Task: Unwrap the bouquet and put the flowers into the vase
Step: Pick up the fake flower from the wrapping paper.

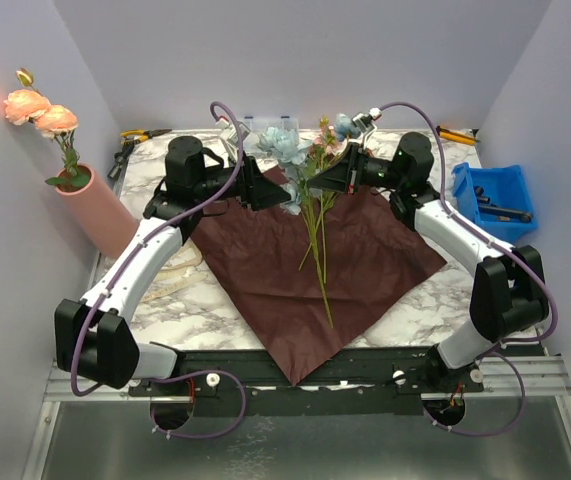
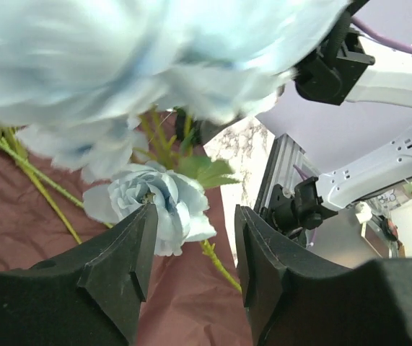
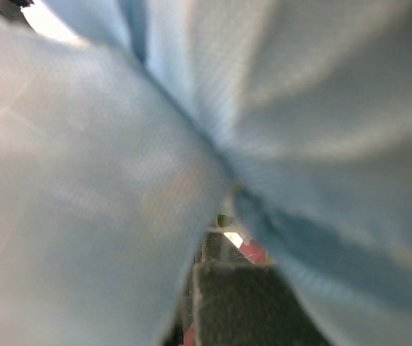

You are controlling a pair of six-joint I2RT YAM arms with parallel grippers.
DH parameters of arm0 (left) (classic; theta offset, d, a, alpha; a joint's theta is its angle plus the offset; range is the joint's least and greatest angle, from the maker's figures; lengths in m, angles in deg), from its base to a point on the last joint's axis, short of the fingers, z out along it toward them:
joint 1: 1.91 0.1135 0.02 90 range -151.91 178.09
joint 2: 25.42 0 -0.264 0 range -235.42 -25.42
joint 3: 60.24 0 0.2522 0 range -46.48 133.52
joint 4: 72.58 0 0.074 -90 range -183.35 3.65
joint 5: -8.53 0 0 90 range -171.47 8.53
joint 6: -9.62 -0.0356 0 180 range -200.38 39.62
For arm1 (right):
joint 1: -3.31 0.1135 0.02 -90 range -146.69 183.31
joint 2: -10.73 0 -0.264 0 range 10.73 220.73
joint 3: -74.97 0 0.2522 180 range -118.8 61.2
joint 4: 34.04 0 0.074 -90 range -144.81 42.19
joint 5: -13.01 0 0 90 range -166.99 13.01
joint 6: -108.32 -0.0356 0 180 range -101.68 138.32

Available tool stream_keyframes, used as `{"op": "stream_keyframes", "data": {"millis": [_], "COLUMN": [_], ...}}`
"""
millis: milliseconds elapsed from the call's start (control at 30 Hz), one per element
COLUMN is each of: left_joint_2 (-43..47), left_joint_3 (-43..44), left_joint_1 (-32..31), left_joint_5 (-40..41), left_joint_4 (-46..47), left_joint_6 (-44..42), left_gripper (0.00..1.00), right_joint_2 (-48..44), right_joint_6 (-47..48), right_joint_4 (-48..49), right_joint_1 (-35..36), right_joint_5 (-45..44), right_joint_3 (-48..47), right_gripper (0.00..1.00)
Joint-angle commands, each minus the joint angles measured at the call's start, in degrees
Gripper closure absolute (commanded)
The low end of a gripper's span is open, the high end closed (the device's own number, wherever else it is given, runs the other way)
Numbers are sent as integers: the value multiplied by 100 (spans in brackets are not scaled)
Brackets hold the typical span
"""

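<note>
No text, label, brand, number or sign is readable in any view; the flowers (image 3: pixel 104 180) blur both wrist views.

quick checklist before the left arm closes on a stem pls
1. Wrap off: maroon sheet lies spread flat: ok.
2. Left gripper ready, jaws apart: ok.
3. Stem lined up: a green stem shows in the gap, depth unclear: cannot tell.
4. Right gripper shut at the flowers; blue petals fill its camera, so a hold on them: cannot tell.
5. Vase at the table's left edge, two peach blooms in it: ok.
</note>
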Motion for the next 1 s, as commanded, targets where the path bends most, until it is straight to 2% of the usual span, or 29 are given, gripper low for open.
{"op": "stream_keyframes", "data": {"millis": [0,400,633,900,967], "left_joint_2": [-109,-303,-361,-413,-431], "left_joint_3": [216,129,55,-92,-124], "left_joint_1": [-263,-339,-340,-366,-365], "left_joint_5": [154,303,225,153,153], "left_joint_4": [498,1044,1309,1606,1676], "left_joint_6": [89,447,668,965,1009], "left_gripper": [48,45,55,57,62], "right_joint_2": [-163,-216,-204,-153,-152], "right_joint_6": [51,-132,-186,-351,-377], "right_joint_4": [184,448,508,717,762], "right_joint_1": [115,192,231,275,284], "right_joint_5": [253,497,555,705,726], "right_joint_3": [71,185,193,201,203], "right_gripper": [99,99,99,99,99]}}
